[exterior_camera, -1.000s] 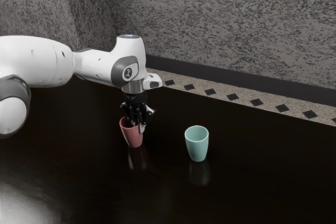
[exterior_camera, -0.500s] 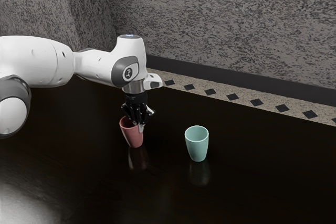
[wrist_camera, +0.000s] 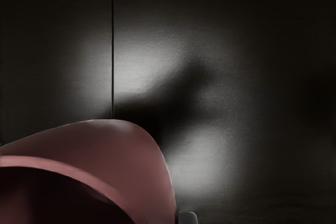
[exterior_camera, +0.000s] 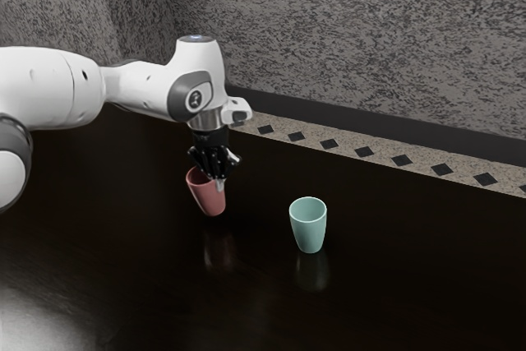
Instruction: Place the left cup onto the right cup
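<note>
- 2 cups are in play, and the left one, the pink cup point(exterior_camera: 207, 196), hangs just under the fingers point(exterior_camera: 217, 182). It is clear of the desk point(exterior_camera: 394, 285) and tilted, with its base swung toward the exterior view's right.
- The fingers are nearly closed and pinch the cup's wall at the rim, apparently with 1 finger inside and 1 outside.
- 1 second ago this cup stood upright on the desk with the fingers already down at its rim. Since then the arm point(exterior_camera: 123, 92) has risen and carried the cup with it, leaving only its dim reflection on the dark surface below.
- In the wrist view the cup's rim and outer wall sit close beneath the hand, with bare desk beyond.
- The teal cup point(exterior_camera: 308, 224), the right one, stands upright on the desk, lower than the fingers, off toward the exterior view's right and well apart from them. It has not moved.
- My reading is that the grasp has held and the lift is under way. The carry across to the teal cup and the lowering onto it are not yet done. The tilt may need watching when the pink cup is set down.
</note>
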Available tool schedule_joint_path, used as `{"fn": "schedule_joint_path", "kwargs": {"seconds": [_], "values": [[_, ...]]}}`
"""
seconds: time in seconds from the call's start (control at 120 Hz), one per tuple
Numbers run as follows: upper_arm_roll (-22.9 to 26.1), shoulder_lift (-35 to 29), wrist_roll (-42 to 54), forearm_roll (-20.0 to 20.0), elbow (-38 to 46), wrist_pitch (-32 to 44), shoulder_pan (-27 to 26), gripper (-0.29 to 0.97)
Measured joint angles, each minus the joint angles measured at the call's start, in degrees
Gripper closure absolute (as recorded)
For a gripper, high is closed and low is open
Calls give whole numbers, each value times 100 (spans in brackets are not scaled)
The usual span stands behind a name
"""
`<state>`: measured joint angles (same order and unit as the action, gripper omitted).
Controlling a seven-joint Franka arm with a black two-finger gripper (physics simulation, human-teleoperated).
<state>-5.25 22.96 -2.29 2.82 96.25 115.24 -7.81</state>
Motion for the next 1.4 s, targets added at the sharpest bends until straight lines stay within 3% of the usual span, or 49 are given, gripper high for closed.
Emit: {"fn": "schedule_joint_path", "kwargs": {"seconds": [0.55, 1.4], "values": [[-12, -576, 5, -44, 40, -316, -179, 78], [-19, -1123, 18, -176, 2, -659, -908, 78]]}}
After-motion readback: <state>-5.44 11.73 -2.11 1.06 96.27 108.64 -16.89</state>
